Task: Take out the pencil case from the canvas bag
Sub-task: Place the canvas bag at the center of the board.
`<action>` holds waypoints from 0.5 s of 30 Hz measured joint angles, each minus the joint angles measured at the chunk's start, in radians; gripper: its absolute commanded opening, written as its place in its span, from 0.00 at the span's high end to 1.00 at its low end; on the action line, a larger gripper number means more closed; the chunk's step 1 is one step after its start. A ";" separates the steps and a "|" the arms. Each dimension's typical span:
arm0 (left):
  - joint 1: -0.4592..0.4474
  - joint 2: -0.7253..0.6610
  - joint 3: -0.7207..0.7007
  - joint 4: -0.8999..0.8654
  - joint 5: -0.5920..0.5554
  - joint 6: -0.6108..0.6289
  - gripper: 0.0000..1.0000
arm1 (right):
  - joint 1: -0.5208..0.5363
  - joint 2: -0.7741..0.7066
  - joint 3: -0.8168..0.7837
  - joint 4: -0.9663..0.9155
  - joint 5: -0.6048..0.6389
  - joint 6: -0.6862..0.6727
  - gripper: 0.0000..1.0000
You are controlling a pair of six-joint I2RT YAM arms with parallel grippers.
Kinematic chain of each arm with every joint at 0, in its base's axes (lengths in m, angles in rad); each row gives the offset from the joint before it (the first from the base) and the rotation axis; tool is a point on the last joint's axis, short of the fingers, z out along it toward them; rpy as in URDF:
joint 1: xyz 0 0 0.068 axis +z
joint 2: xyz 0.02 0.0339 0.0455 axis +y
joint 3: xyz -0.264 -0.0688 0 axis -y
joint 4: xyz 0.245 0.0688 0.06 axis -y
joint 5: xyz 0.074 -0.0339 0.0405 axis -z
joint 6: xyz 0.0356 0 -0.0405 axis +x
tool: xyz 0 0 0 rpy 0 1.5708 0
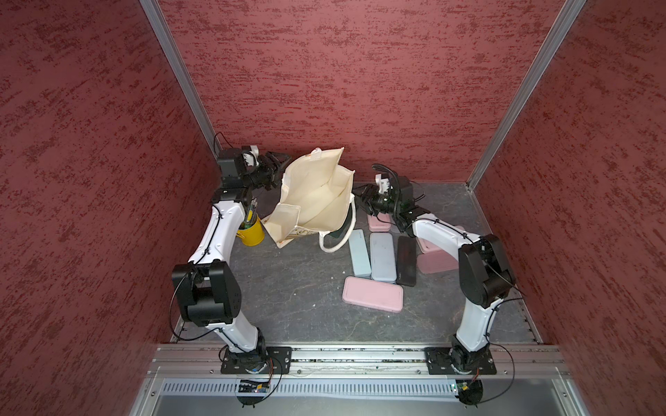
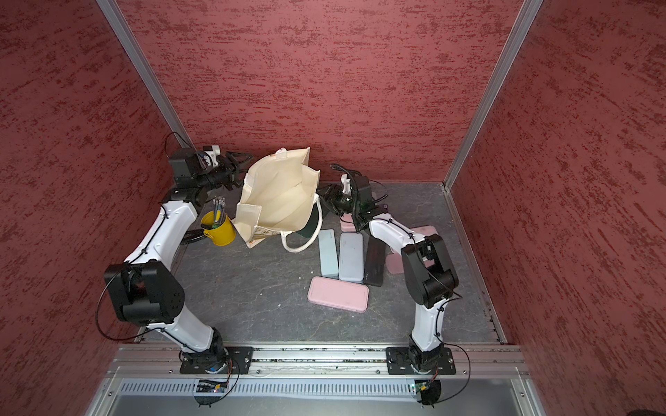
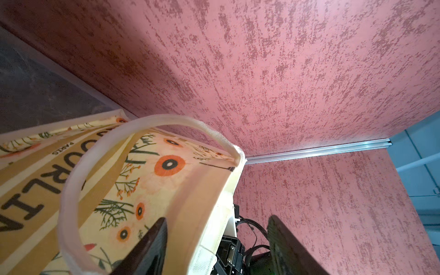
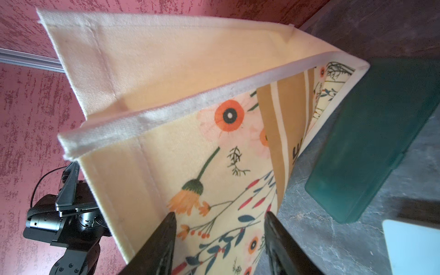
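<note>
Top views both show the bag (image 1: 317, 194) (image 2: 277, 194) standing at the back of the table (image 1: 288, 288) with its mouth spread wide. Only cream lining is visible inside, though a folded wall hides part of the bottom. The left gripper (image 1: 277, 169) is at the bag's left rim, the right gripper (image 1: 360, 200) is just beside its right wall, and a yellow cup (image 1: 252, 236) stands near the left arm. A green case (image 1: 344, 229) sits outside against the bag's right side, with more cases (image 1: 373, 293) spread on the table beyond it. I'd say the case is already out and the grippers only need to back away from the bag. Left wrist view settles what the top views leave murky: the left gripper (image 3: 217, 219) has its jaws wide apart, the bag's corner edge stands between them unpinched, and the rope handle (image 3: 67, 197) loops close by. To do this well, I'd back that arm straight off the rim and keep it out of the loop, since a snag could tip the bag. Right wrist view shows the right gripper (image 4: 219, 214) with its jaws apart too, clamping nothing, and the printed wall right ahead of them. I can't tell whether the pads touch the cloth. This view alone shows the green case (image 4: 381, 142) clearly, lying on the table outside the bag.
</note>
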 measured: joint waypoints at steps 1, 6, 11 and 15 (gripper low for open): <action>0.003 0.000 0.014 -0.013 -0.008 0.016 0.32 | 0.004 0.000 0.009 -0.001 0.000 0.003 0.41; 0.028 -0.006 0.048 -0.082 -0.058 0.099 0.32 | 0.023 0.019 0.081 0.007 -0.002 0.016 0.41; 0.066 -0.056 0.041 -0.151 -0.110 0.174 0.32 | 0.040 0.061 0.152 0.023 -0.001 0.035 0.40; 0.103 -0.158 -0.012 -0.177 -0.153 0.233 0.31 | 0.049 0.116 0.224 0.021 0.001 0.048 0.40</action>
